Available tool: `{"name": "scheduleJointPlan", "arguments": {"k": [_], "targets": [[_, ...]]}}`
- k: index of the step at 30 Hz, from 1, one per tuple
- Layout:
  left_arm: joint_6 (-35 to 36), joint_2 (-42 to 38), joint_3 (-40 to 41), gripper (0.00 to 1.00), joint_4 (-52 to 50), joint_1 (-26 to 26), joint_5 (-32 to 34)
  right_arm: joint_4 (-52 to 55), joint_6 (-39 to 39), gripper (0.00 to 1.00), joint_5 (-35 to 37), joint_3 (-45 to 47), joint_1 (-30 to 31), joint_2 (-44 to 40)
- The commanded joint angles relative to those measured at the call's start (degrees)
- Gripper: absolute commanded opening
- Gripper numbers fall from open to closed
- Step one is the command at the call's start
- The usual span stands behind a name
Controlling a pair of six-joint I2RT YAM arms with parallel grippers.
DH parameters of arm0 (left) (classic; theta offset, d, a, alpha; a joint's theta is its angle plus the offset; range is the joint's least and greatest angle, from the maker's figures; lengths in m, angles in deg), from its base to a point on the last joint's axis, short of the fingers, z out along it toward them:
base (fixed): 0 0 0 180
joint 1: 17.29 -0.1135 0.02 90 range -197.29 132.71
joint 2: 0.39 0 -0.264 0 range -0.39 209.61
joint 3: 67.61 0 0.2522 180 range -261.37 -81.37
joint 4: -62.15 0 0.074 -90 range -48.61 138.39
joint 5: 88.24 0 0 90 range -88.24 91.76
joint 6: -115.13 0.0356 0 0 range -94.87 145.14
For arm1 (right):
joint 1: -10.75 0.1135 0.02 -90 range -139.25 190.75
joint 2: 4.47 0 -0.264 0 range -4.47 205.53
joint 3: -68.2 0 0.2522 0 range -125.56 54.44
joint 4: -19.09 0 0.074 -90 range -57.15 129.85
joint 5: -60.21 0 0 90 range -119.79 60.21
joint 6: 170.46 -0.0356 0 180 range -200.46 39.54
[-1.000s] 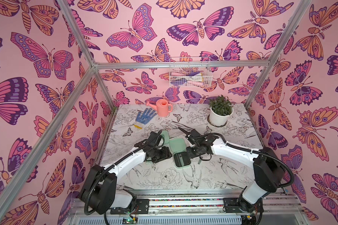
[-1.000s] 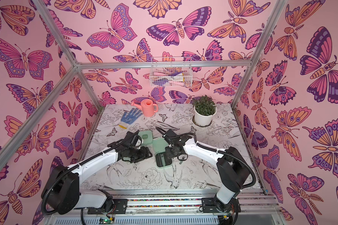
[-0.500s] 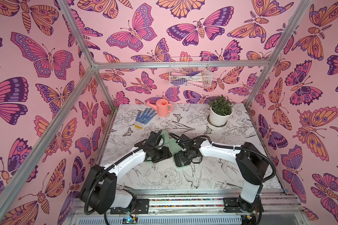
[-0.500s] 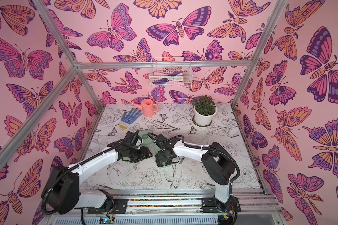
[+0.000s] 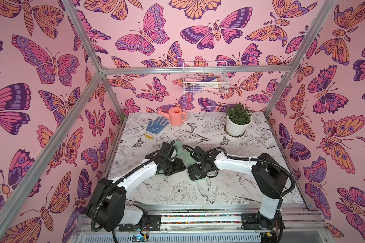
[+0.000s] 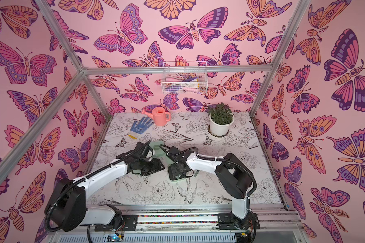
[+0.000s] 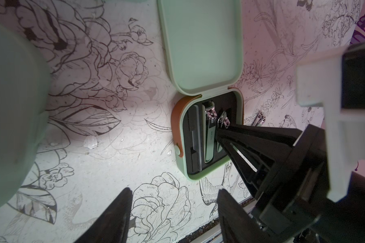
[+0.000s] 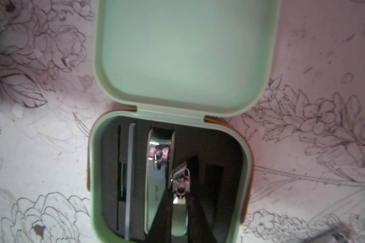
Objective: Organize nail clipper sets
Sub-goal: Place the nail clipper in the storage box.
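Nail clipper case (image 8: 185,54), lid laid flat open, lies near the middle of the table (image 5: 198,193). Its black tray (image 8: 230,147) seats a file (image 8: 130,178) and a large clipper (image 8: 158,168). Right gripper (image 7: 220,131) pinches a small clipper (image 8: 180,189) over the tray, just beside the large clipper. Left gripper (image 7: 174,191) hovers beside the case, jaws apart, holding nothing. A loose clipper (image 7: 259,118) lies just outside the case.

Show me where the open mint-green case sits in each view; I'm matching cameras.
In a top view: the open mint-green case lies mid-table, under the tip of the right arm.
In a top view: the case, same place.
Left wrist: the case mid-picture, lid open.
Right wrist: the case fills the middle.
Shared landmark: the right gripper, shut on a small nail clipper over the black tray.
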Motion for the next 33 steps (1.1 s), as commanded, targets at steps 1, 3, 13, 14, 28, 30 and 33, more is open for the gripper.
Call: {"name": "scheduleJointPlan", "arguments": {"k": [1, 3, 13, 14, 28, 30, 33], "targets": [[-0.1, -0.3, -0.1, 0.66, 0.1, 0.2, -0.5, 0.4, -0.6, 0.04, 1.9, 0.5, 0.4, 1.3], [-0.2, -0.2, -0.1, 0.66, 0.1, 0.2, -0.4, 0.4, -0.8, 0.04, 2.1, 0.5, 0.3, 1.7], [0.0, 0.1, 0.0, 0.66, 0.2, 0.2, -0.4, 1.7, -1.1, 0.04, 3.2, 0.7, 0.3, 2.6], [-0.1, 0.0, 0.0, 0.66, 0.1, 0.2, -0.3, 1.7, -1.3, 0.04, 3.2, 0.8, 0.4, 2.7], [0.0, 0.4, -0.1, 0.66, 0.1, 0.2, -0.3, 1.9, -2.3, 0.04, 1.9, -0.7, 0.5, 6.5], [0.0, 0.5, -0.1, 0.66, 0.1, 0.2, -0.3, 2.2, -2.2, 0.04, 2.0, -1.2, 0.6, 7.0], [0.0, 0.3, 0.1, 0.66, 0.1, 0.2, -0.2, 2.8, -2.1, 0.04, 2.1, -1.9, 0.8, 7.8]]}}
